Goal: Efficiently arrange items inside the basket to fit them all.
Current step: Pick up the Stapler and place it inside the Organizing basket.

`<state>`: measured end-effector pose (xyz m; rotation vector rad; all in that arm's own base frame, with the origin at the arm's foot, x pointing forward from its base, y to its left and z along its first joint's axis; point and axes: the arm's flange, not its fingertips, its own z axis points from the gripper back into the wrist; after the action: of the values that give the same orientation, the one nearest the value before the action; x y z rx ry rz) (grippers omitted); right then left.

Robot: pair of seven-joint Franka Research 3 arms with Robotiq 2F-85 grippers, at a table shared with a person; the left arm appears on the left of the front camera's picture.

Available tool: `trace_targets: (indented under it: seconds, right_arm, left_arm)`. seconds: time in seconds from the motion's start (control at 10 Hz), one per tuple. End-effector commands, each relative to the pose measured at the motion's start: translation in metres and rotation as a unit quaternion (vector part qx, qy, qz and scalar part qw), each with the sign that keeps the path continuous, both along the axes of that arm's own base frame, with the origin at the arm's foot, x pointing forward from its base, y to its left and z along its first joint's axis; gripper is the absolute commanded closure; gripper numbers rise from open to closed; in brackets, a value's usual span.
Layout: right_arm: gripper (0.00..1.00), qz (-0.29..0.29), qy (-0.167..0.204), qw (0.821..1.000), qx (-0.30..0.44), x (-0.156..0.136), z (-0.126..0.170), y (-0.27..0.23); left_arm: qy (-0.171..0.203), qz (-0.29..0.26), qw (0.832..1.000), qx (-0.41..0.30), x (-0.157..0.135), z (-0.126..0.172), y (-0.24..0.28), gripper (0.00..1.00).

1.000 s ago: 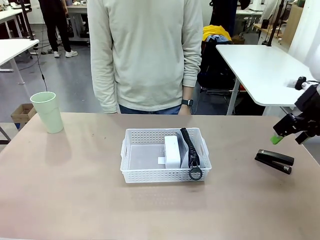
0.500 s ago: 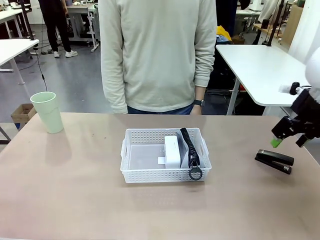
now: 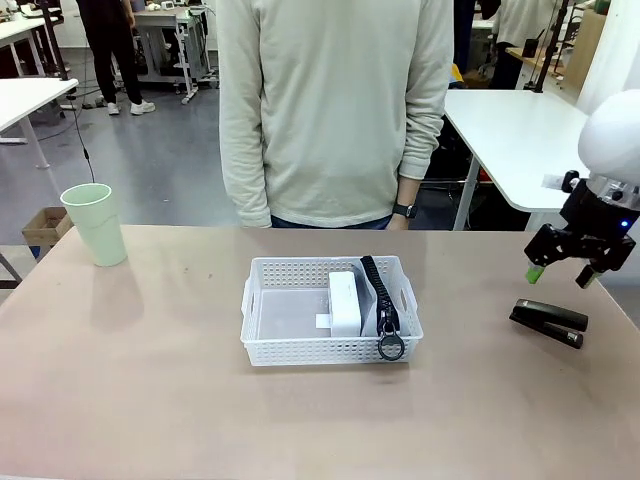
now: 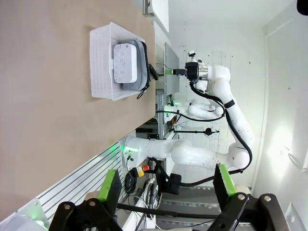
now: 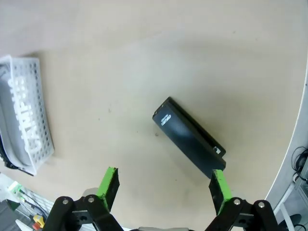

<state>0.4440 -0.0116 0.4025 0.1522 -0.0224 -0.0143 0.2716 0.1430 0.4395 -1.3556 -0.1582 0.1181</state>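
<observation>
The right gripper (image 3: 558,276) hangs over the black stapler (image 3: 548,322), jaws spread wide, touching nothing. The stapler lies flat on the tan table (image 3: 150,380), well apart from the white perforated plastic basket (image 3: 300,350), at its 3 o'clock. In the right wrist view the stapler's long axis runs from 10 to 4 o'clock. The left gripper (image 4: 167,184) is equally spread and empty.

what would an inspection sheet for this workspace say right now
surface: brown table, no spills seen
job's things: basket holds white box and pouch side by side; stapler on table at the robot's right; cup upright at far left; both outside basket
clutter: nothing seen
claws: right claw open above stapler, not touching; left claw open, holding nothing
cables: thin black cable runs to the floor, far left
surroundings: person standing at far side; white table behind; cardboard box on floor
</observation>
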Motion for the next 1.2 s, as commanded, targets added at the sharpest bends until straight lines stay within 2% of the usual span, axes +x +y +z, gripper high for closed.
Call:
trace_targets:
  seconds: [0.0,0.4,0.5,0.6,0.7,0.8,0.9,1.0,1.1]
  right_arm:
    - [0.00,0.009,0.007,1.000,-0.002,-0.006,-0.002,0.003]
    - [0.00,0.005,0.005,1.000,0.004,-0.002,-0.002,0.003]
    - [0.00,0.111,-0.012,0.994,-0.006,0.003,-0.008,0.003]
    - [0.00,0.240,-0.029,0.970,-0.035,0.002,-0.015,0.002]
    - [0.00,0.326,-0.047,0.941,-0.077,-0.002,-0.020,0.002]
    - [0.00,0.385,-0.041,0.917,-0.095,-0.006,-0.025,0.004]
    - [0.00,0.405,-0.041,0.908,-0.096,-0.006,-0.030,0.005]
    - [0.00,0.416,-0.052,0.904,-0.077,-0.005,-0.034,0.002]
    - [0.00,0.422,-0.048,0.903,-0.063,-0.003,-0.040,-0.001]
  left_arm:
    - [0.002,-0.004,1.000,-0.004,-0.003,0.003,0.000,0.00]
    - [0.002,-0.004,1.000,-0.004,-0.003,0.003,0.000,0.00]
    - [0.002,-0.004,1.000,-0.004,-0.003,0.003,0.000,0.00]
    - [0.002,-0.004,1.000,-0.004,-0.003,0.003,0.000,0.00]
    - [0.002,-0.004,1.000,-0.004,-0.003,0.003,0.000,0.00]
    - [0.002,-0.004,1.000,-0.004,-0.003,0.003,0.000,0.00]
    - [0.002,-0.004,1.000,-0.004,-0.003,0.003,0.000,0.00]
    - [0.002,-0.004,1.000,-0.004,-0.003,0.003,0.000,0.00]
    - [0.002,-0.004,1.000,-0.004,-0.003,0.003,0.000,0.00]
